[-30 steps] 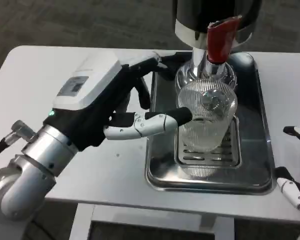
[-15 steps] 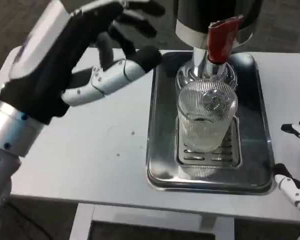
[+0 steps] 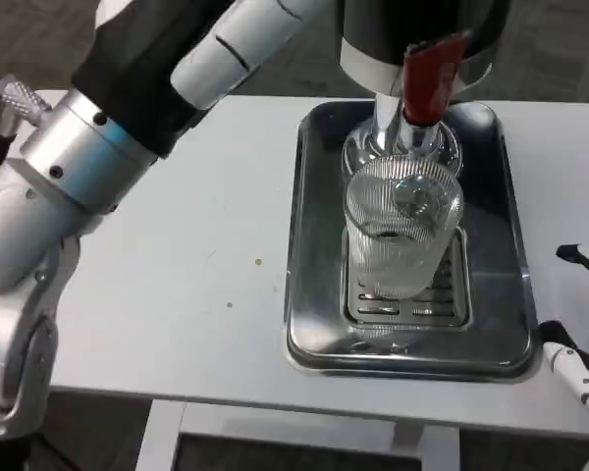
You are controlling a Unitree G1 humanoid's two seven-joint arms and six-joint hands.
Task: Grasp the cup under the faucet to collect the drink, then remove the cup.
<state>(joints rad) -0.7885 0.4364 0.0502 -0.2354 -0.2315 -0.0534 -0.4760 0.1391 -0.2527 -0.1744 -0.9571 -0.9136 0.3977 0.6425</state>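
Note:
A ribbed clear glass cup [image 3: 402,240] stands upright on the slotted grate of the steel drip tray [image 3: 316,226], right under the spout of the drink dispenser [image 3: 422,29] with its red tap lever [image 3: 429,77]. A little liquid seems to lie in the cup's bottom. My left hand [image 3: 201,44] is raised high at the top left, away from the cup, its fingers running off the top edge near the dispenser body. At the right edge my right hand [image 3: 581,314] waits beside the tray, its fingertips spread with nothing between them.
The tray sits on a white table [image 3: 177,255] whose front edge runs close below it. My silver left forearm [image 3: 49,186] crosses the left part of the table. Dark carpet lies beyond the table.
My left hand has let go of the cup's side and risen up and away to the top left, toward the dispenser's upper part. The cup and right hand have stayed put.

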